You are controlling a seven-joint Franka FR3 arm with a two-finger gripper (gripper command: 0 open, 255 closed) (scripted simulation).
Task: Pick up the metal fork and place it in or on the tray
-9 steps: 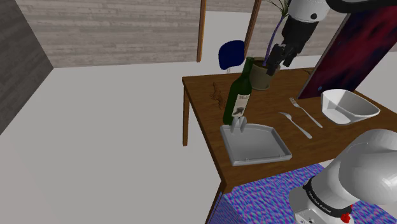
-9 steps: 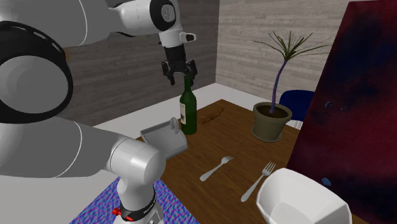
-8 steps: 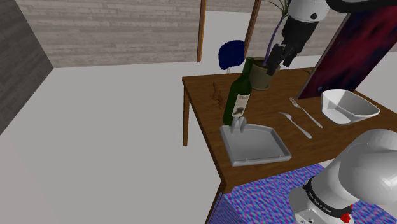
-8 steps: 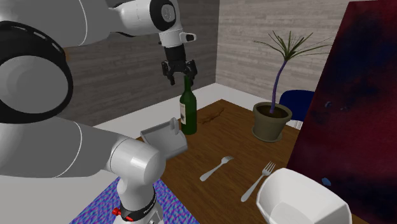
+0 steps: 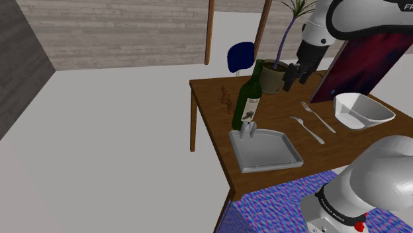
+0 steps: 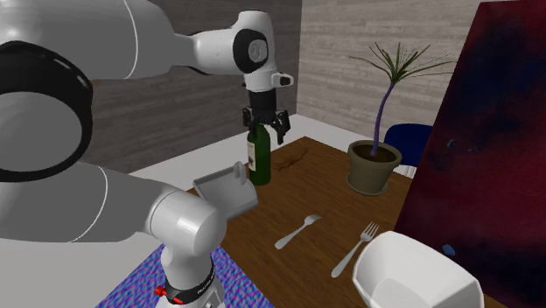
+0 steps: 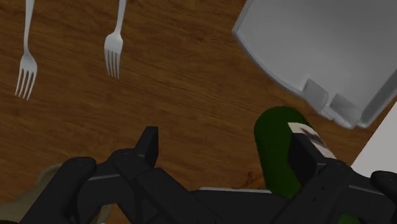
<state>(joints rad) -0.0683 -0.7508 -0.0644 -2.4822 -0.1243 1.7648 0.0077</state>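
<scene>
**Progress:** nothing done yet, by my reading; pick-up and placing are both left.

- Jaws: black, on the white arm [image 5: 351,16], standing apart and clasping nothing. They hang above the counter's far part, over by the bottle and the plant pot and well apart from the forks.
- Brown wooden counter [image 5: 215,126]: carries everything below.
- Short grey fork [image 5: 308,130]: lies flat on the bare counter, between the tray and the long fork, touching neither.
- Long grey fork [image 5: 318,116]: lies flat just beside the short one, nearer the bowl.
- Shallow grey square tray [image 5: 265,149]: holds no fork; two small raised blocks stand at the rim nearest the bottle.
- Dark green wine bottle with pale label [image 5: 246,99]: upright, just behind the tray.
- White angular bowl [image 5: 361,110].
- Potted plant in a brown pot [image 5: 271,78].

**Hard to make out:**

- Both forks are drawn the same grey, so I cannot tell which is the metal one.
- In the wrist view their handles run off the edge.
- In the second exterior view the arm covers only a near corner of the tray.
</scene>
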